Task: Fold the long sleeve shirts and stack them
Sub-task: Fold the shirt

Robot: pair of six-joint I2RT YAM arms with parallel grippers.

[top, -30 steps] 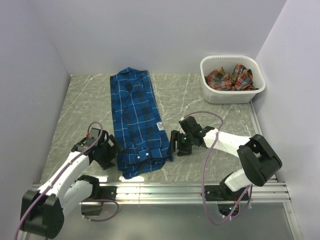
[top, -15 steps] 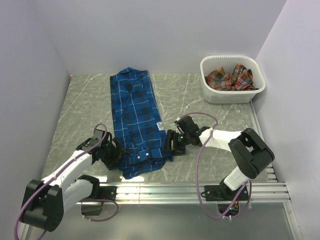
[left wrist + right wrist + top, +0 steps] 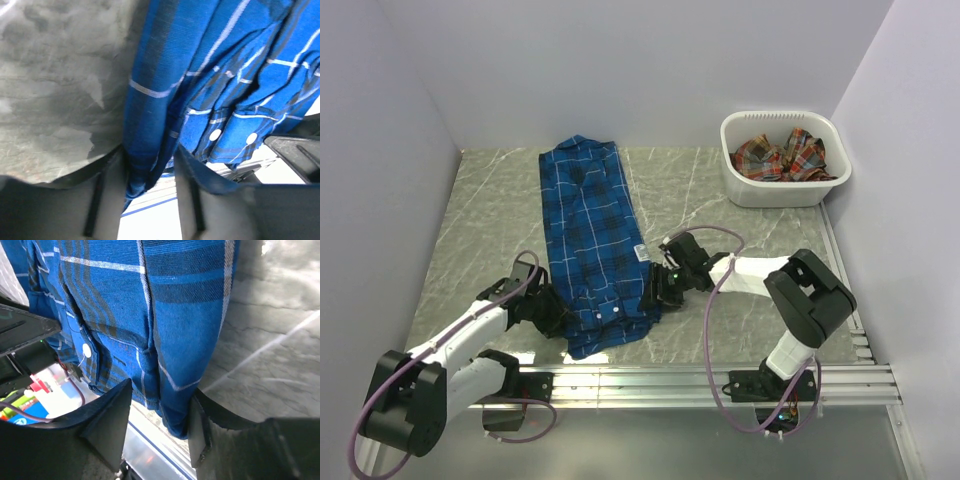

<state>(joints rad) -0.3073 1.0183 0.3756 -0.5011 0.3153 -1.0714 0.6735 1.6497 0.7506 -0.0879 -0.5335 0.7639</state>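
A royal blue plaid long sleeve shirt (image 3: 588, 230) lies folded into a long strip on the marble table, collar at the far end. My left gripper (image 3: 552, 312) sits at its near left edge. In the left wrist view the blue cloth (image 3: 210, 75) bunches between the left gripper (image 3: 149, 150) fingers and touches both. My right gripper (image 3: 655, 290) sits at the near right edge. In the right wrist view a thick fold of the shirt (image 3: 125, 300) fills the right gripper (image 3: 161, 390) jaws. A red-orange plaid shirt (image 3: 780, 157) lies crumpled in the basket.
The white plastic basket (image 3: 770, 192) stands at the back right corner against the wall. An aluminium rail (image 3: 700, 380) runs along the table's near edge, just below the shirt's hem. Grey marble tabletop (image 3: 480, 220) shows left of the shirt.
Both grippers have slid inward onto the shirt's near side edges, left from the left and right from the right, and their jaws have narrowed round the cloth. The shirt lies where it was.
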